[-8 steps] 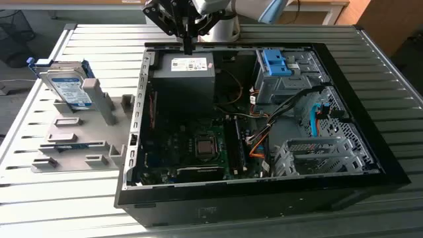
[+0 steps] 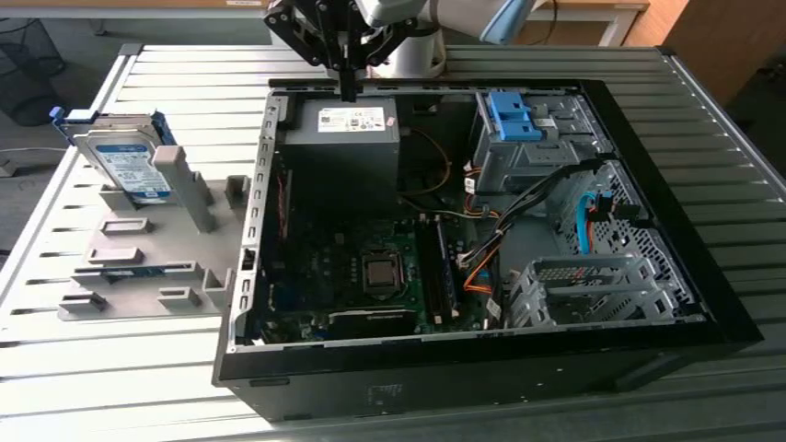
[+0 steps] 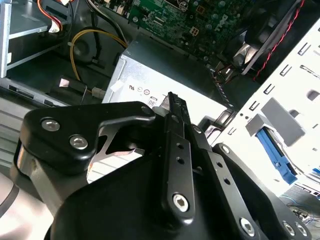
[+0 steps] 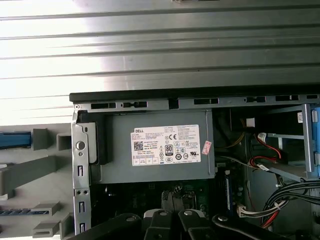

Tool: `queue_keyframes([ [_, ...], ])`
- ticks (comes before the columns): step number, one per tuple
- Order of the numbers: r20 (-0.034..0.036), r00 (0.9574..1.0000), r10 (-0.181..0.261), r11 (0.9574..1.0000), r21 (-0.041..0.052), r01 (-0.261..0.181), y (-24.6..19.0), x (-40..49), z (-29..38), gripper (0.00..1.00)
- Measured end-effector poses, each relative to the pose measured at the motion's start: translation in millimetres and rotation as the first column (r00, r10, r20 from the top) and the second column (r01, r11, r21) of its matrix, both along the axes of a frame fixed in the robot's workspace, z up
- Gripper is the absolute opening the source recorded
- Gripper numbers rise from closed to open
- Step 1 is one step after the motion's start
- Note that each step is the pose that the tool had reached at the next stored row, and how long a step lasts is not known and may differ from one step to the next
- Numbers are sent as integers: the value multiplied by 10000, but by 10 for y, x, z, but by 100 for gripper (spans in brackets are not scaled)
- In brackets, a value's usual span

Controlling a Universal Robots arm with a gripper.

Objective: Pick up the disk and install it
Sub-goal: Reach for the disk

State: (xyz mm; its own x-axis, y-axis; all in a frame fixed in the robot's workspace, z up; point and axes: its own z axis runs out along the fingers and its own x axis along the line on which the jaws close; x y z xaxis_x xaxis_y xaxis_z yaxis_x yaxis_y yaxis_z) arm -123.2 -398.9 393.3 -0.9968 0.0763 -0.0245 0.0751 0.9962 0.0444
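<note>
The disk, silver with a white-and-blue label and a blue caddy, stands on edge in a grey holder on the exterior view's left, beside the open computer case. In the first wrist view a strip of the disk's blue caddy shows at the edge. My gripper hangs over the case's far rim, above the grey power supply, well to the right of the disk. Its black fingers are pressed together with nothing between them. The gripper also shows in the first wrist view.
A bare blue bracket sits on the drive cage at the case's far right. Cables, the motherboard and a metal bay lie inside the case. A ribbed metal table surrounds everything.
</note>
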Motion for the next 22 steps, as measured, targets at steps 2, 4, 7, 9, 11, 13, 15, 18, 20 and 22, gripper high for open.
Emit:
queue_keyframes([
  [2,0,10000,0,10000,0,0,0,-4,0,11],
  [4,0,10000,0,10000,0,0,0,-7,0,11],
  [7,0,10000,0,10000,0,0,0,-11,0,11],
  [9,0,10000,0,10000,0,0,0,-15,0,11],
  [11,0,10000,0,10000,0,0,0,-21,0,11],
  [13,0,10000,0,10000,0,0,0,-28,0,11],
  [15,0,10000,0,10000,0,0,0,-39,0,11],
  [18,0,10000,1,10000,0,-1,0,-61,0,11],
  [20,-1,10000,1,10000,0,-1,0,-78,0,11],
  [22,0,10000,0,10000,0,0,0,-97,0,11],
])
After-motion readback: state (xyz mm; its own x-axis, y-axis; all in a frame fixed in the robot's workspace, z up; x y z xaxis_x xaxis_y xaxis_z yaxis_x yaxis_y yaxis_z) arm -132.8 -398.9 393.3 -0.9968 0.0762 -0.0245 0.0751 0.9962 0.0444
